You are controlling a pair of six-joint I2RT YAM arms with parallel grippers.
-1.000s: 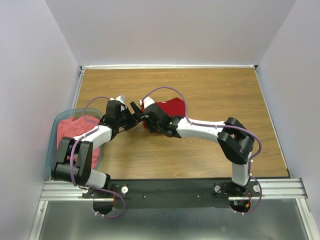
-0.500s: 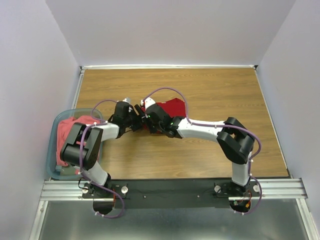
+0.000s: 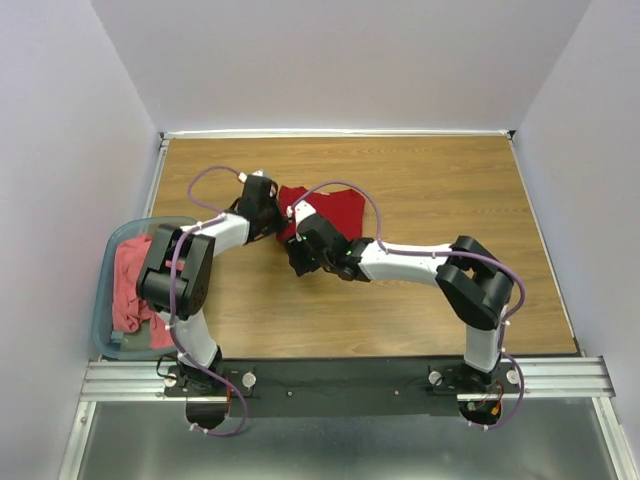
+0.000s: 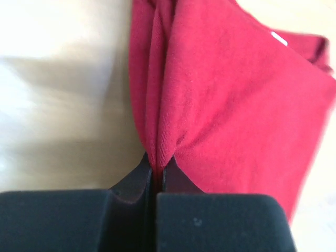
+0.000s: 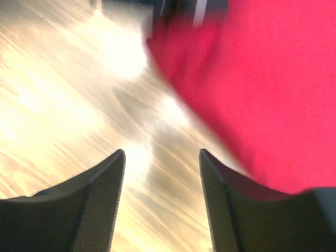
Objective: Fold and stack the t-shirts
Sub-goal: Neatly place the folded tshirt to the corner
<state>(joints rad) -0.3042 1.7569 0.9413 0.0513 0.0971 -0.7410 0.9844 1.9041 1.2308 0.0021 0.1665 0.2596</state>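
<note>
My left jaws, seen from above, sit at the left edge of the crimson t-shirt (image 3: 335, 210) on the counter (image 3: 450, 180), my right jaws just off its near edge, and the coral t-shirt (image 3: 128, 285) lies well apart in the tub (image 3: 101, 305). The left wrist view shows my left jaws pinched shut on a thin bunched ridge of crimson cloth at their very tips, so I judge a pull could slip that small bite free. The right wrist view, blurred, shows my right jaws wide and empty over bare wood, the cloth up-right outside them; with nothing pinning it, the shirt could drag and crumple.
</note>
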